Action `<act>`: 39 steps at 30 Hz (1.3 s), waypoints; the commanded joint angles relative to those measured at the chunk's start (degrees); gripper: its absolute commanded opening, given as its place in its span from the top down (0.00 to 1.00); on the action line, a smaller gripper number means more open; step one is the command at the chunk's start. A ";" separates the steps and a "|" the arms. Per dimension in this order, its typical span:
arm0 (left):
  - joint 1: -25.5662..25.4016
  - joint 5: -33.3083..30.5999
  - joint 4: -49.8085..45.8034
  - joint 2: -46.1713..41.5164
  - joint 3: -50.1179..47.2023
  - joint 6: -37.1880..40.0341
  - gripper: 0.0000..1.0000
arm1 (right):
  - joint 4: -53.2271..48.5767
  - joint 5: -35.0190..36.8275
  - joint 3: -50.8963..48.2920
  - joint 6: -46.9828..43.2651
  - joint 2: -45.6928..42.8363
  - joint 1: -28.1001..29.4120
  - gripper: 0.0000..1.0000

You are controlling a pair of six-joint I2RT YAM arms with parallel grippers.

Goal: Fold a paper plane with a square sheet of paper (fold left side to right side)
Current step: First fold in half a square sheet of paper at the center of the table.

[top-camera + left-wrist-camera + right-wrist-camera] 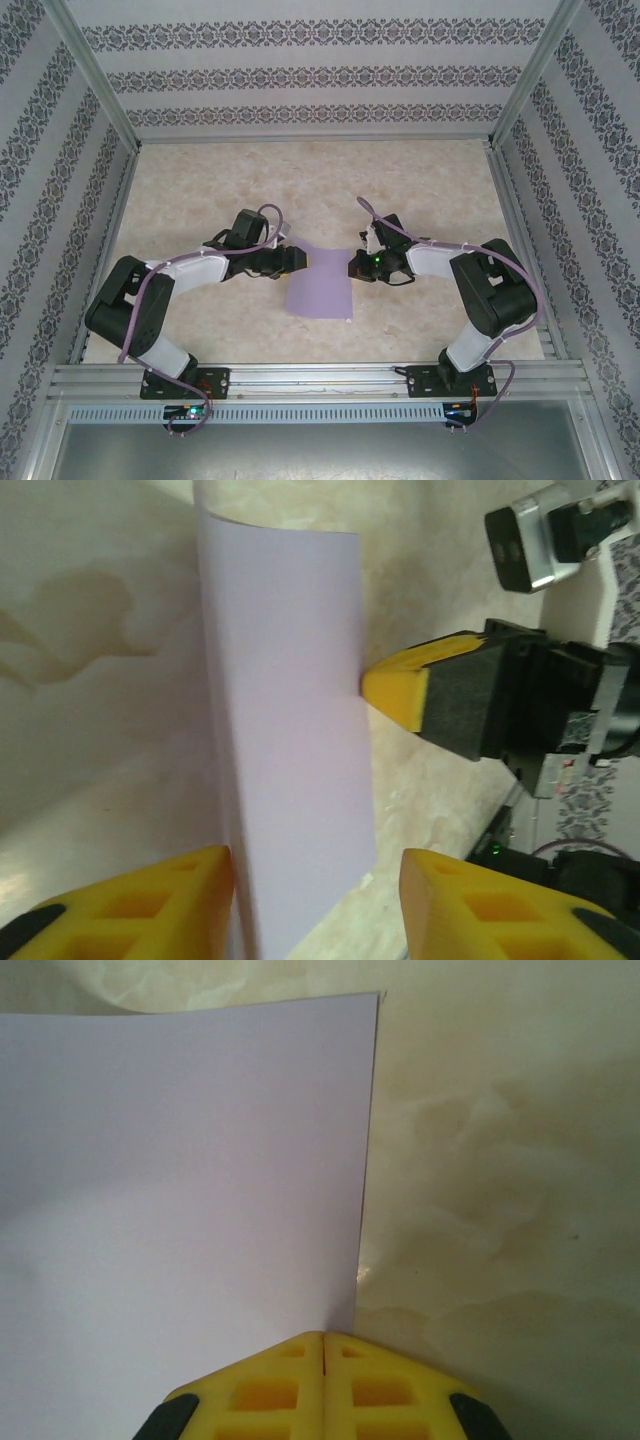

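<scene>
With the right gripper [322, 1345] pressed together at the right edge of the thin lilac square paper sheet [180, 1160], flatten the fold squarely using the spread left gripper [315, 885].

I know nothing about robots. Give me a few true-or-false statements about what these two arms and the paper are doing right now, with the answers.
1. The paper is pale purple. True.
2. The right claw is wide open. False: it is shut, with its tip at the paper's edge.
3. The left claw is open and straddles the paper. True.
4. The paper is already a pointed plane. False: it is a plain sheet bent over, with no pointed nose.
</scene>
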 commanded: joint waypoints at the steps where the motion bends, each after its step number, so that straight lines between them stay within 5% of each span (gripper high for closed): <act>1: -2.49 1.66 4.22 3.04 3.16 -2.35 0.47 | -1.76 3.41 -0.94 -0.65 2.40 0.47 1.00; 11: -5.91 -1.04 2.54 9.73 7.95 -1.40 0.46 | 0.34 1.38 -2.08 -0.02 1.42 0.37 1.00; 22: -7.26 -4.71 -1.54 12.45 10.10 0.72 0.83 | 2.03 -0.10 -2.61 0.80 0.98 0.35 1.00; 39: -7.72 -5.91 -1.26 12.97 9.92 0.10 0.95 | 2.93 -1.06 -3.78 1.43 -5.51 -1.05 1.00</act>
